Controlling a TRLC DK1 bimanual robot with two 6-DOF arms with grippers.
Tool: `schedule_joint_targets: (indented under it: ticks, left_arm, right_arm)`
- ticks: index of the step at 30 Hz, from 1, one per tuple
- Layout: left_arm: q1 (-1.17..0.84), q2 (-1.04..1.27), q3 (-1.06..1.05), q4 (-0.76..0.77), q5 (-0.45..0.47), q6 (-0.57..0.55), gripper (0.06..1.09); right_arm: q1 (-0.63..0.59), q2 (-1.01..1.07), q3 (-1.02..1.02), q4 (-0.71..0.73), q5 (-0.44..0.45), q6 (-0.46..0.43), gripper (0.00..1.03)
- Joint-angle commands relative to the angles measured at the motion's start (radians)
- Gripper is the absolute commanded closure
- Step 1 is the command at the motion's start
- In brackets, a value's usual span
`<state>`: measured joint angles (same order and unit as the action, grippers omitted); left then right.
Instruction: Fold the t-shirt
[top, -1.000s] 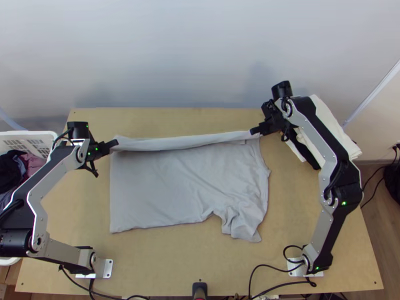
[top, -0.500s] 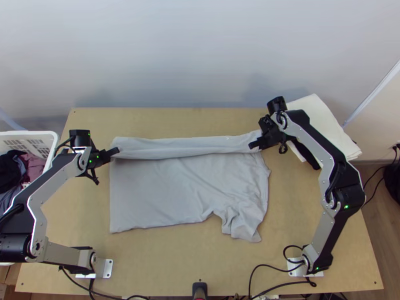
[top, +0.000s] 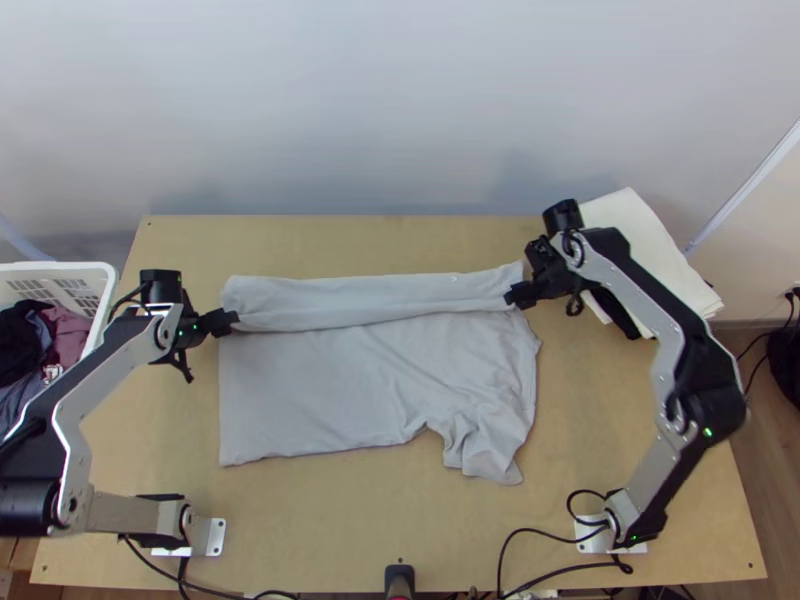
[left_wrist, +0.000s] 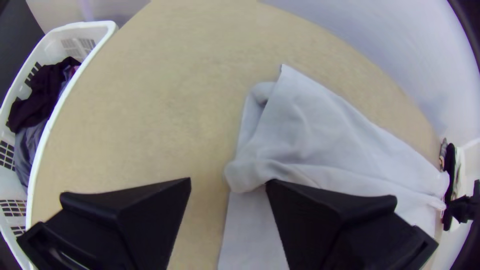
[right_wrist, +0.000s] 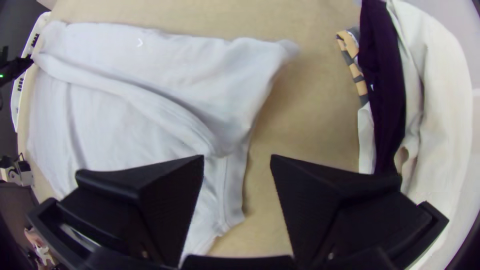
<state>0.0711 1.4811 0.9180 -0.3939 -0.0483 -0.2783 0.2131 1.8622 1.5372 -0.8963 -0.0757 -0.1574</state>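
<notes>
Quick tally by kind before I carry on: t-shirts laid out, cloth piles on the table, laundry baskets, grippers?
T-shirt: 1
Cloth pile: 1
Laundry basket: 1
Grippers, left gripper and right gripper: 2
Total: 5

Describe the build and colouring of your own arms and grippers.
The left arm and right arm match: silver-grey links between bulky black joints, with small green lights and white base plates. Black cables run around the bases. The left gripper and right gripper are matte black, each with two wide, flat, wedge-like fingers.
</notes>
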Motion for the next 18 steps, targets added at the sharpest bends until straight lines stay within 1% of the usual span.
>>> schedule_joint_targets:
  ticks: [1,4,8,11,13,16,18]
  left_arm:
    - [0.002,-0.088,-0.027,-0.03,-0.005,0.028,0.2]
    - [0.006,-0.153,-0.042,-0.043,-0.001,0.037,0.19]
    - [0.009,-0.211,-0.042,-0.092,0.011,0.05,0.19]
    - [0.009,-0.262,-0.038,-0.141,0.053,0.054,0.19]
    - [0.007,-0.291,-0.031,-0.186,0.076,0.059,0.19]
    - [0.007,-0.331,-0.031,-0.221,0.076,0.06,0.19]
    - [0.007,-0.354,-0.033,-0.243,0.076,0.062,0.19]
  right_arm:
    - [-0.006,-0.144,-0.063,0.016,0.005,-0.005,0.14]
    - [-0.006,-0.262,-0.117,0.037,0.007,-0.007,0.09]
    - [-0.006,-0.406,-0.17,0.048,0.011,-0.007,0.09]
    - [-0.003,-0.485,-0.223,0.03,0.022,0.018,0.09]
    - [-0.004,-0.529,-0.255,0.017,0.117,0.038,0.09]
    - [-0.004,-0.603,-0.321,-0.006,0.128,0.041,0.09]
    - [0.008,-0.647,-0.367,-0.053,0.128,0.062,0.09]
